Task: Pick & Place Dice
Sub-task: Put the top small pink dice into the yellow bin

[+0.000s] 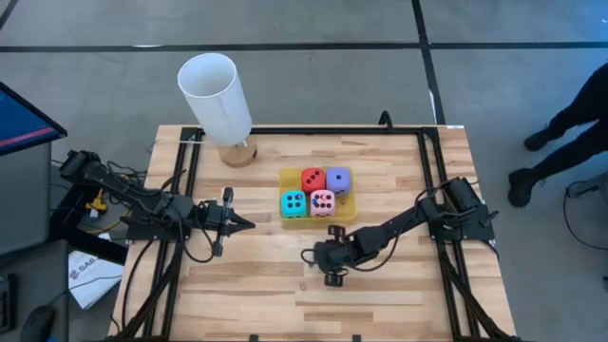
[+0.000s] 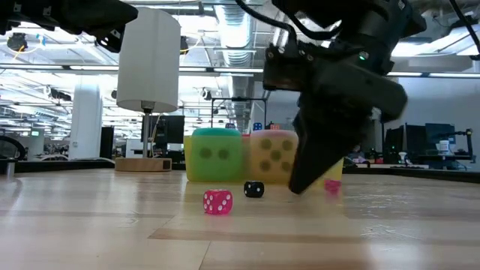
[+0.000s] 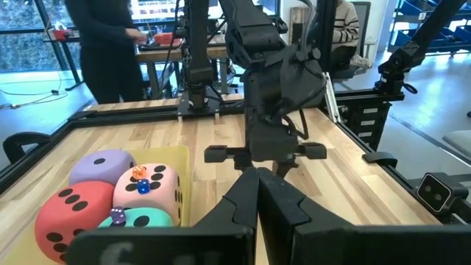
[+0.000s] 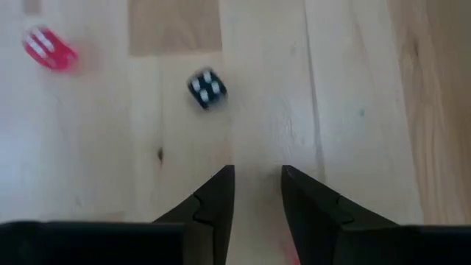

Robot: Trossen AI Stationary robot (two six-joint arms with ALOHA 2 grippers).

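We see the right hand [image 1: 332, 269] low over the table [image 1: 380, 294], fingers narrowly apart, empty. Left hand [image 1: 245, 224] shut at 9 o'clock. Four dice [image 1: 315, 192] sit in the yellow tray [image 1: 346, 213] at 12.

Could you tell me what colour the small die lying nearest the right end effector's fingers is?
Pink; the small die shows partly in the right wrist view.

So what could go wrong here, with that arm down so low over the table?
The right tool hangs low over the wood, holding nothing; a small black die and a small pink die lie loose just ahead, and a careless sweep might scatter them. It also sits near the yellow tray of big dice, which it might bump.
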